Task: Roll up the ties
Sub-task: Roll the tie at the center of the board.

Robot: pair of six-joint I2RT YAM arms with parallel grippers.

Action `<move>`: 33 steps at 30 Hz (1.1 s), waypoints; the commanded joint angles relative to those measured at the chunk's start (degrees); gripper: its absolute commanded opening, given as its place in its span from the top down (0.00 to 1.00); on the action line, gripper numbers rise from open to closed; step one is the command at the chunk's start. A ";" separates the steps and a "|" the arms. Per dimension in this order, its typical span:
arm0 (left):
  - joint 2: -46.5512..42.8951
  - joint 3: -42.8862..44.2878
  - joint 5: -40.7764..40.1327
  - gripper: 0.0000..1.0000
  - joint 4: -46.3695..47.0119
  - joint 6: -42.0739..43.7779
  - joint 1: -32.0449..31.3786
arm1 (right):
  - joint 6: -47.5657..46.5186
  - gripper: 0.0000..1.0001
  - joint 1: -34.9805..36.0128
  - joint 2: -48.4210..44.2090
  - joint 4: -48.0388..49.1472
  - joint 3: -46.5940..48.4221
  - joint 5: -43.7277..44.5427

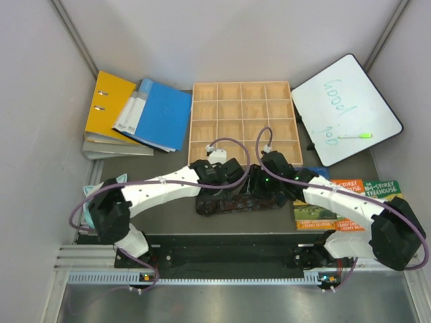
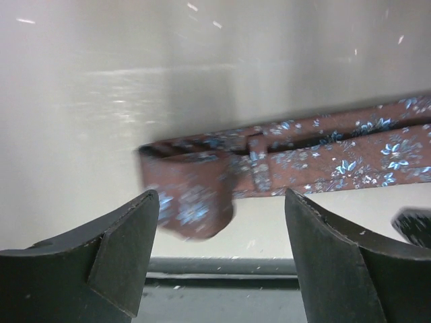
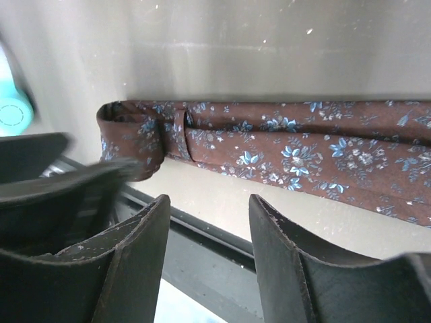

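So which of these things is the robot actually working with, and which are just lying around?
Part of the job:
- tie, one end folded over
- left gripper and right gripper, both open near it

Just lying about:
- yellow binder
- blue folder
- wooden tray
- whiteboard with green marker
- books

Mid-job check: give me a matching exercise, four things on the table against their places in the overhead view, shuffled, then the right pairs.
Things:
1. tie
2. whiteboard
3. wooden compartment tray
4. yellow binder

Places:
A. far left
B. near centre, closest to the arm bases
C. far right
D. far centre

Pairs: 1-B; 2-C; 3-D; 4-A.
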 commanded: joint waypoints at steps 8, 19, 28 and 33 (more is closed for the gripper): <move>-23.85 -7.52 -7.25 0.24 -10.02 -2.87 5.91 | 0.25 0.38 11.26 9.12 -2.25 16.52 3.94; -38.54 -17.10 -4.35 0.26 -9.94 -5.41 7.50 | 1.38 0.35 14.08 23.18 1.35 21.81 1.04; -41.80 -20.18 -3.38 0.27 -9.32 -6.20 7.67 | 2.70 0.43 15.31 26.62 3.54 22.61 -0.62; -42.50 -22.20 -1.36 0.29 -6.34 -6.55 7.67 | 2.97 0.62 15.31 25.49 3.99 20.24 -0.10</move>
